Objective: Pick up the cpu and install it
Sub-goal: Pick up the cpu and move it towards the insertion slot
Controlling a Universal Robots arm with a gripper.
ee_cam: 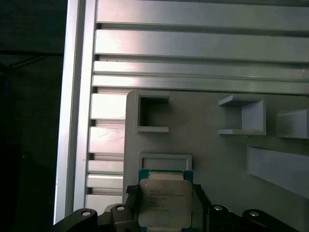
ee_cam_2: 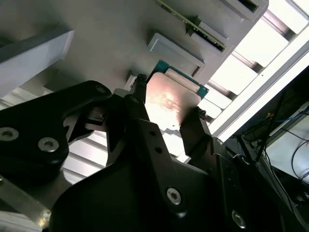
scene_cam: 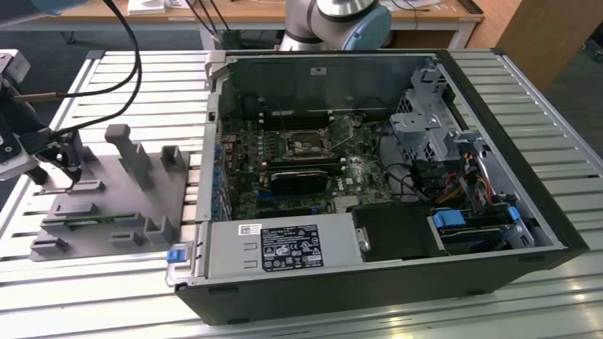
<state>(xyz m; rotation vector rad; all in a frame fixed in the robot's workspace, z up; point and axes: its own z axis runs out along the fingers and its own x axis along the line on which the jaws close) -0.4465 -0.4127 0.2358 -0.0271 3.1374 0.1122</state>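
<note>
**Tool [scene_cam: 68, 169] clamps cpu [ee_cam: 164, 203] at parts tray [scene_cam: 118, 201]**

The tool hangs over the grey tray at the exterior view's left, well apart from the open computer case [scene_cam: 532, 148] on the slatted counter [scene_cam: 141, 85]. In both wrist views its two black fingers [ee_cam_2: 137, 104] sit against opposite edges of the cpu and appear closed on it. The chip is lifted clear of its shallow seat in the tray. Taking it by the edges likely spares the silvery lid and the underside from contact. The case lies on its side, open at the top, so the board [scene_cam: 282, 205] and its socket [scene_cam: 306, 145] face upward for a straight descent. Fine print marks the chip's lid, and a label [scene_cam: 290, 251] sits on the power supply box [scene_cam: 236, 247]; neither is legible
</note>
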